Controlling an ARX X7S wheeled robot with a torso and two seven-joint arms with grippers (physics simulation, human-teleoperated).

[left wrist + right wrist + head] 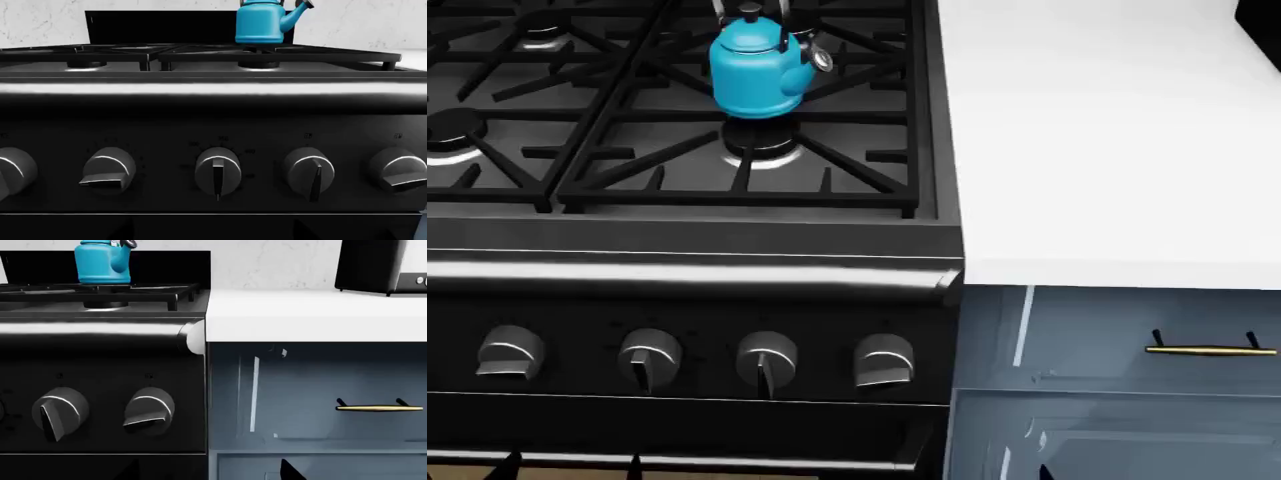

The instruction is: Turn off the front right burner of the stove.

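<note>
We see the fingertips of both grippers at the bottom edge of the views. The stove (694, 250) lies ahead of us, its front right burner (761, 148) just before the blue kettle (754, 70). The rightmost knob (884, 360) has its handle turned sideways, beside the cabinet (1121, 380) under the tabletop (1108, 150).

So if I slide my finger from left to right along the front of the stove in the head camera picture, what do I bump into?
First knob → second knob → third knob → fourth knob → blue-grey cabinet → gold drawer handle.
</note>
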